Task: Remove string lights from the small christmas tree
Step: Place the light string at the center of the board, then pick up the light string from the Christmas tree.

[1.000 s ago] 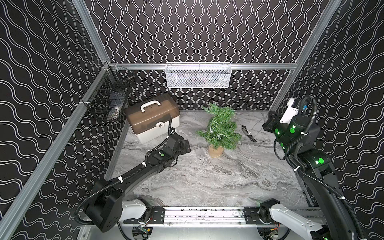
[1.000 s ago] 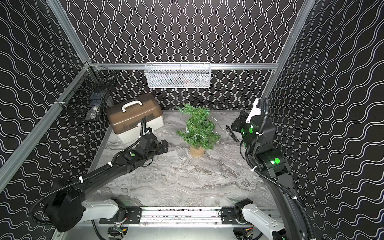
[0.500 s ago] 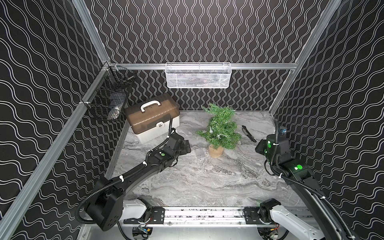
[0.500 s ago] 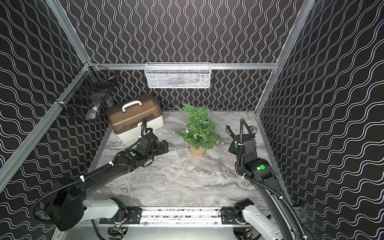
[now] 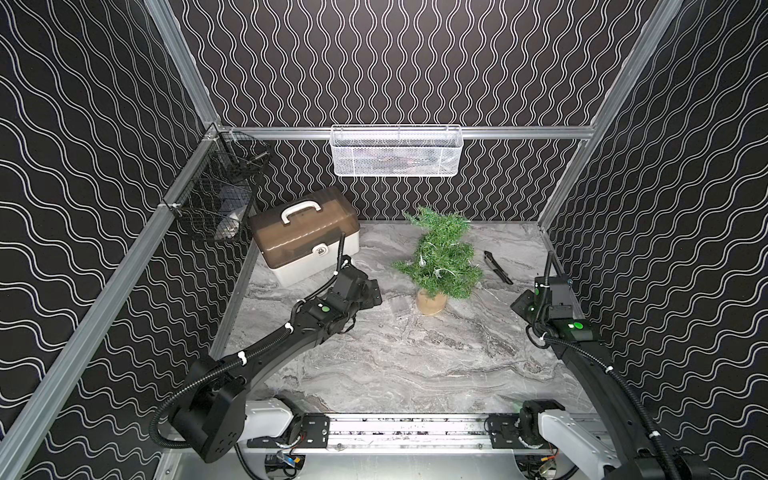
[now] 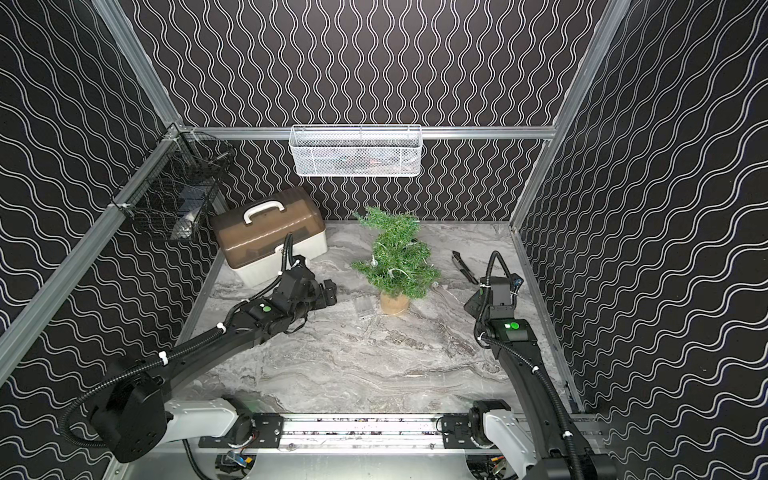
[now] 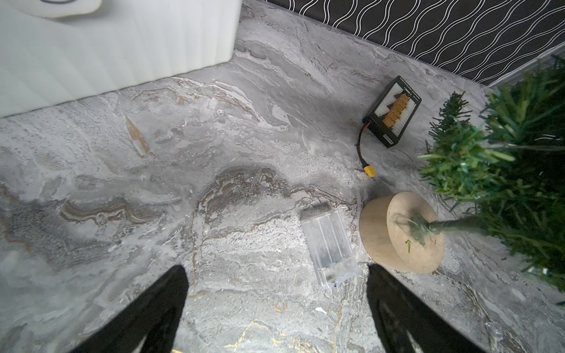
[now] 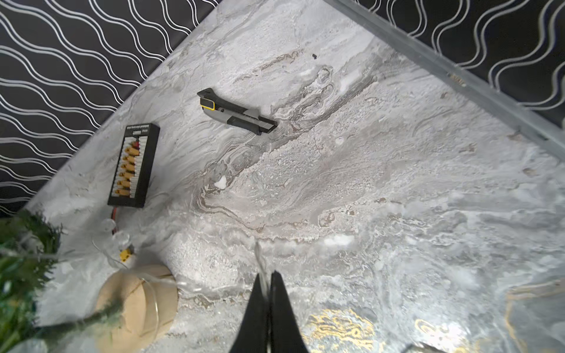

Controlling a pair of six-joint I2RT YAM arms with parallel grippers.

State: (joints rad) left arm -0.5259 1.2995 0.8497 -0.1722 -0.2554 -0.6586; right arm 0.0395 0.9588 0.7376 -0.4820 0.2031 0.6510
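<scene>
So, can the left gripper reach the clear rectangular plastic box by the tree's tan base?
Probably yes: the open left gripper is still well short of the clear box, lying uncovered on marble, though the tan base crowds it.

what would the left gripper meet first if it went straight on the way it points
Probably the string lights' clear box, lying beside the small christmas tree's base, though depth is unclear.

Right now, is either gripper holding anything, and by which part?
The right gripper is shut on the string lights, pinching the thin wire at its fingertips. The left gripper is open, holding nothing.
</scene>
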